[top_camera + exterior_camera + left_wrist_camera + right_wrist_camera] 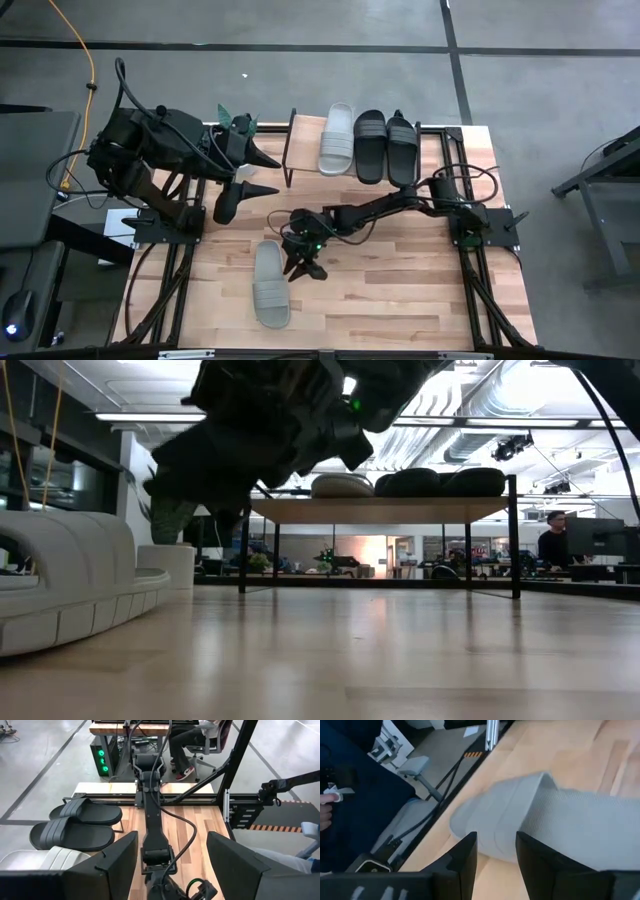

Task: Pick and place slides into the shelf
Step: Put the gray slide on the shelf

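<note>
While three slides sit on the shelf (pixel 300 120), the last grey-green slide (pixel 270 287) lies on the surface just beside the right end effector (pixel 303 262), whose fingers are parted and empty. A shallow pinch on the strap could slip.

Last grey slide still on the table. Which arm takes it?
Right. Its claw hangs open right beside the grey slide on the table; the left claw sits back near the shelf, farther off.
</note>
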`<action>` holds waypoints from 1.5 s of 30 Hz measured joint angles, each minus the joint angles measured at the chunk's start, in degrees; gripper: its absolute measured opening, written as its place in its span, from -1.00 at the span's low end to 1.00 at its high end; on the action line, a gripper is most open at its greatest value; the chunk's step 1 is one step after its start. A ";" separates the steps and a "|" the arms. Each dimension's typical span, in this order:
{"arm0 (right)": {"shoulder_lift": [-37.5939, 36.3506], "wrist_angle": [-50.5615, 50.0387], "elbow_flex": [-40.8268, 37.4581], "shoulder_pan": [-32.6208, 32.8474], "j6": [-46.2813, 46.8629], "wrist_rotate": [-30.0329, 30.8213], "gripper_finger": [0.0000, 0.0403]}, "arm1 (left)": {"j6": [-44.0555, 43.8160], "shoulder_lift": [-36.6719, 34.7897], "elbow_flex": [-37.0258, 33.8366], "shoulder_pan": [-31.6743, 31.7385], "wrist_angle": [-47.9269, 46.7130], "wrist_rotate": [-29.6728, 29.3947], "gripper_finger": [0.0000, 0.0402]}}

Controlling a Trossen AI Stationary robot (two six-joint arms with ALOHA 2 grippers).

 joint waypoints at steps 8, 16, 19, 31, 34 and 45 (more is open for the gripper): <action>-0.02 0.19 0.00 0.14 0.02 2.03 -0.37 | 0.40 0.00 0.00 0.00 -0.03 0.00 0.12; -4.03 -9.30 0.00 -3.17 -1.39 4.17 -0.37 | 0.40 0.15 -0.85 0.00 -2.82 0.00 0.12; -6.82 -13.42 0.00 -4.98 -2.94 6.75 -0.37 | 0.38 0.28 -0.81 0.00 -2.73 0.00 0.12; -19.00 -26.37 -0.01 -10.00 -7.49 18.47 -0.37 | 0.38 0.46 -0.85 0.00 -3.27 0.00 0.12; -22.04 -29.33 -0.02 -10.53 -8.00 20.39 -0.37 | 0.38 0.46 -0.85 0.00 -5.13 0.00 0.12; -34.72 -37.23 0.00 -11.29 -9.07 31.14 -0.37 | 0.40 0.88 -0.81 0.00 -6.51 -0.20 0.12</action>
